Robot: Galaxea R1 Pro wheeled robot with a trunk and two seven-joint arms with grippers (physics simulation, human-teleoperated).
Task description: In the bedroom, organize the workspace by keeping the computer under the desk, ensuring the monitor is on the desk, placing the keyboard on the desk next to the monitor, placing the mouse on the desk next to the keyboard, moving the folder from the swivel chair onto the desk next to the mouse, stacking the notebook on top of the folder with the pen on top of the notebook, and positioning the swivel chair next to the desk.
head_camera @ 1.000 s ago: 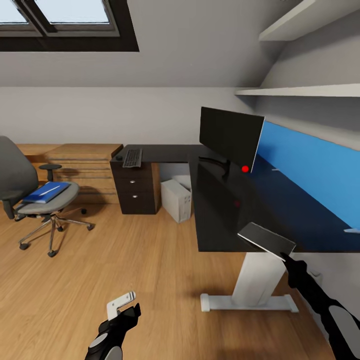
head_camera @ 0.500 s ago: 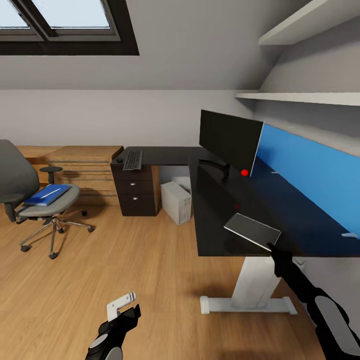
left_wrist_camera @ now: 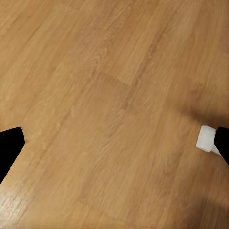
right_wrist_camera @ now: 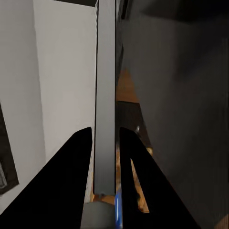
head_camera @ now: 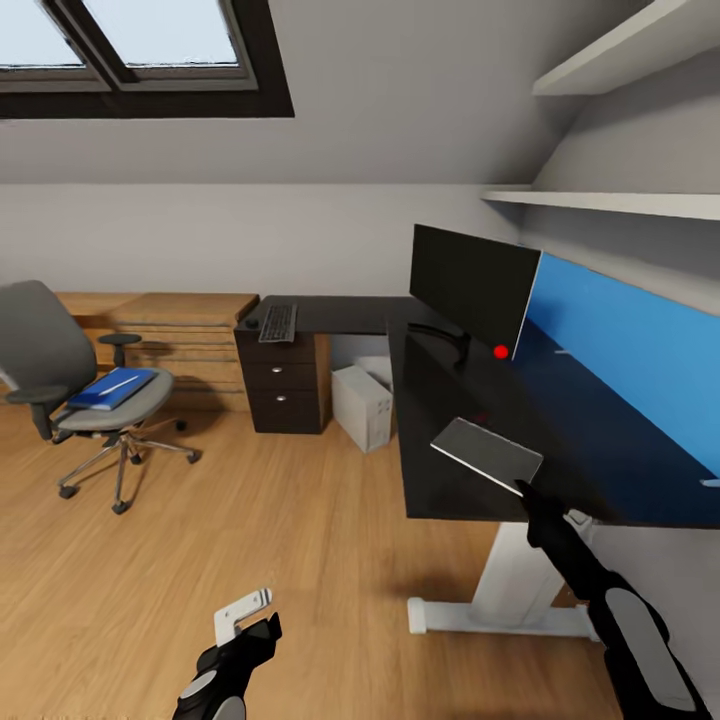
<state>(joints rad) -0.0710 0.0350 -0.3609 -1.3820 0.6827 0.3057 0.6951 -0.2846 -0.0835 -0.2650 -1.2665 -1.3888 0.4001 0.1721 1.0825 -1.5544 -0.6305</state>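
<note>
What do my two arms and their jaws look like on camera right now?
Both arms are black with grey panels. The left gripper has a white bracket-like part with small holes; the right gripper is slim and black, its fingers showing as dark tapered wedges. No cables or markings are visible.

The right gripper's [head_camera: 520, 488] fingertips show on either side of the notebook's edge. The mouse [head_camera: 252, 323] is too small to make out. The window [head_camera: 130, 50] is cropped.
</note>
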